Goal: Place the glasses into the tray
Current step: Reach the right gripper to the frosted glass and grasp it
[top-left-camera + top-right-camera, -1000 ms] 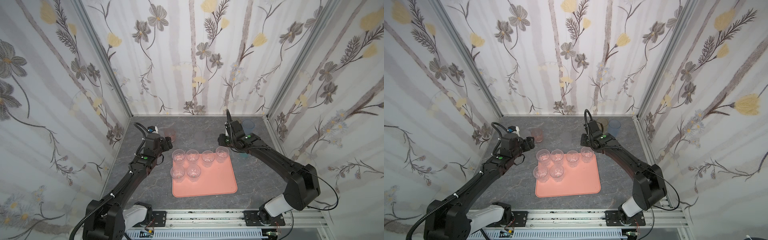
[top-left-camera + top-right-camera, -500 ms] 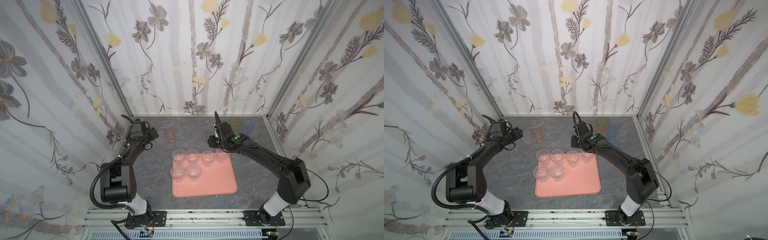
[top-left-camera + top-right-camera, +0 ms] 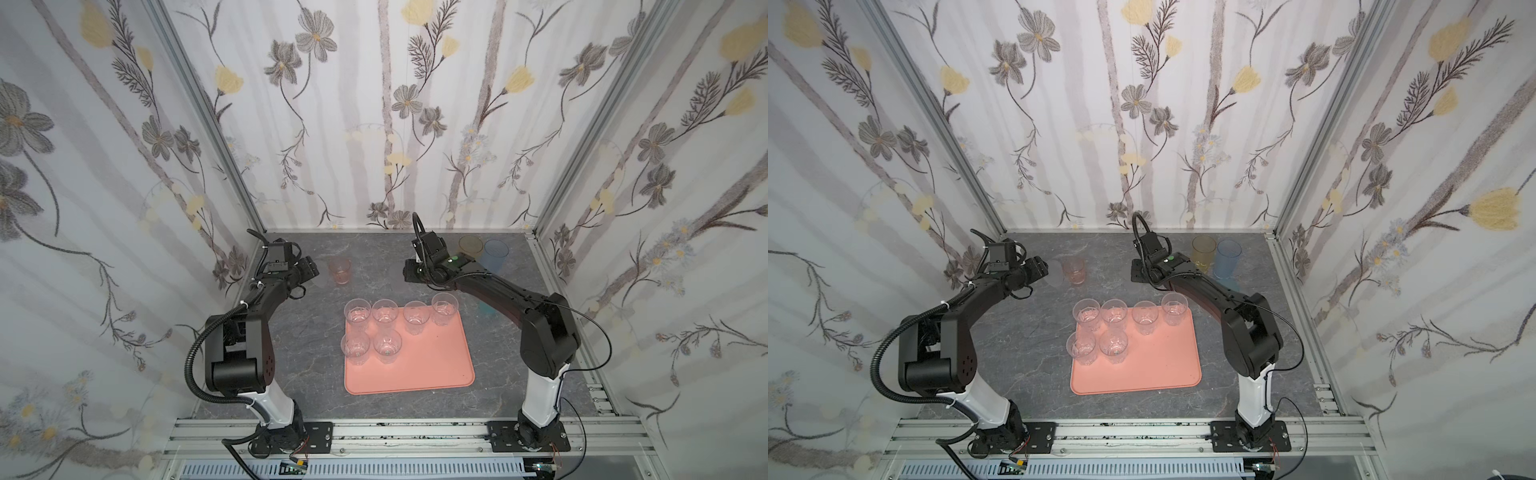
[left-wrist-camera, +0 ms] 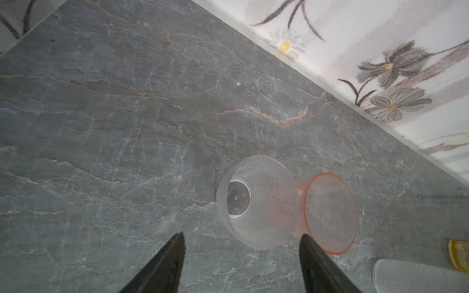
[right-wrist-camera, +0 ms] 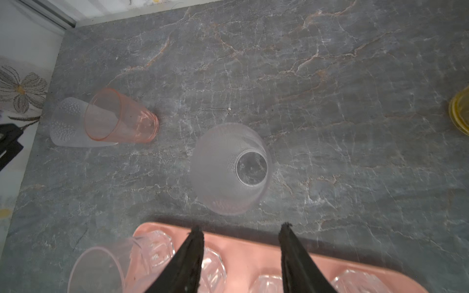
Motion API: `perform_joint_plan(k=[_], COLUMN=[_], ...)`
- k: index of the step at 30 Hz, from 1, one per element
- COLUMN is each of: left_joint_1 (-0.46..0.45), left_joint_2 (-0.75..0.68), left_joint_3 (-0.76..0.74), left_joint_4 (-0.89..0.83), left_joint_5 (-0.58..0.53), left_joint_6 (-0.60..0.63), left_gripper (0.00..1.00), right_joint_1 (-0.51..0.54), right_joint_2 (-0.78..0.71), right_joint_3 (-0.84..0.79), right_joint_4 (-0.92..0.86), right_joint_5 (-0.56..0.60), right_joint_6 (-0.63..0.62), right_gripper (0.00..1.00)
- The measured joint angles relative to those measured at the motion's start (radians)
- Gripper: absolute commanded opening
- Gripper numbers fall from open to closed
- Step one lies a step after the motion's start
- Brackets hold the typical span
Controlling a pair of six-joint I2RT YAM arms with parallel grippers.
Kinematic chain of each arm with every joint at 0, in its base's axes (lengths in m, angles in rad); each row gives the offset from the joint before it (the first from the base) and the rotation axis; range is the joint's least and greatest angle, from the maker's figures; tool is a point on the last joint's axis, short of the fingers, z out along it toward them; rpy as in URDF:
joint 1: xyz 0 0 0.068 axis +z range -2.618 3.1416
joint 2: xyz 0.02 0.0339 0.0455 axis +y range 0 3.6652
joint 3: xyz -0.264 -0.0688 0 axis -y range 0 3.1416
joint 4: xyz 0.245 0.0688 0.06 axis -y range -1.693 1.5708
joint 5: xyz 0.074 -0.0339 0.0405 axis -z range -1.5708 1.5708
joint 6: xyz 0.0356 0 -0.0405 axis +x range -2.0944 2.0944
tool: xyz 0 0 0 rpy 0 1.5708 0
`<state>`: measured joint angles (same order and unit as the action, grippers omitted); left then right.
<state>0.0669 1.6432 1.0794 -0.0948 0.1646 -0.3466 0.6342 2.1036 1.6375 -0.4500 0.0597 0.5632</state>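
Note:
The salmon tray (image 3: 432, 365) holds several clear glasses (image 3: 386, 311) in its far half. A pink glass (image 3: 340, 270) stands on the table behind the tray, and the left wrist view shows a frosted clear glass (image 4: 256, 203) touching the pink glass (image 4: 330, 213). My left gripper (image 4: 241, 241) is open just short of that frosted glass. My right gripper (image 5: 241, 228) is open over the tray's far rim (image 5: 253, 243). Another frosted glass (image 5: 228, 167) stands just ahead of it. Amber (image 3: 470, 245) and blue (image 3: 496, 253) glasses stand at the back right, and a teal one (image 3: 484, 311) is partly hidden under the right arm.
Flowered walls close the grey stone table (image 3: 316, 345) on three sides, near the left gripper (image 3: 309, 270). The right gripper (image 3: 409, 272) hangs above the table's middle. A metal rail (image 3: 374, 432) runs along the front edge.
The right gripper has moved left along the tray's far edge, away from the corner glass. The left arm has folded back at the elbow, its gripper moving left, away from the pink glass.

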Motion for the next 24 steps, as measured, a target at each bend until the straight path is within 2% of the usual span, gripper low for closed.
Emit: perform_joint_plan(k=[4, 10, 16, 20, 24], left_joint_1=[-0.025, -0.112, -0.230, -0.274, -0.284], left_joint_2=[-0.103, -0.278, -0.428, -0.508, -0.568], left_joint_3=[-0.069, -0.188, -0.290, -0.327, -0.347], left_joint_4=[-0.002, -0.007, -0.008, -0.008, -0.008], left_joint_5=[-0.030, -0.075, -0.113, -0.127, -0.139], left_joint_6=[0.005, 0.004, -0.035, -0.063, -0.080], left_gripper=[0.77, 0.78, 0.78, 0.78, 0.78], right_joint_1=[-0.013, -0.032, -0.034, -0.033, -0.034], right_joint_2=[0.126, 0.213, 0.265, 0.275, 0.274], right_joint_3=[0.146, 0.209, 0.256, 0.270, 0.276], right_joint_4=[-0.023, -0.079, -0.092, -0.096, -0.100], right_joint_5=[0.030, 0.055, 0.055, 0.055, 0.070], right_joint_6=[0.000, -0.002, -0.027, -0.048, -0.068], right_gripper=[0.48, 0.42, 0.21, 0.05, 0.00])
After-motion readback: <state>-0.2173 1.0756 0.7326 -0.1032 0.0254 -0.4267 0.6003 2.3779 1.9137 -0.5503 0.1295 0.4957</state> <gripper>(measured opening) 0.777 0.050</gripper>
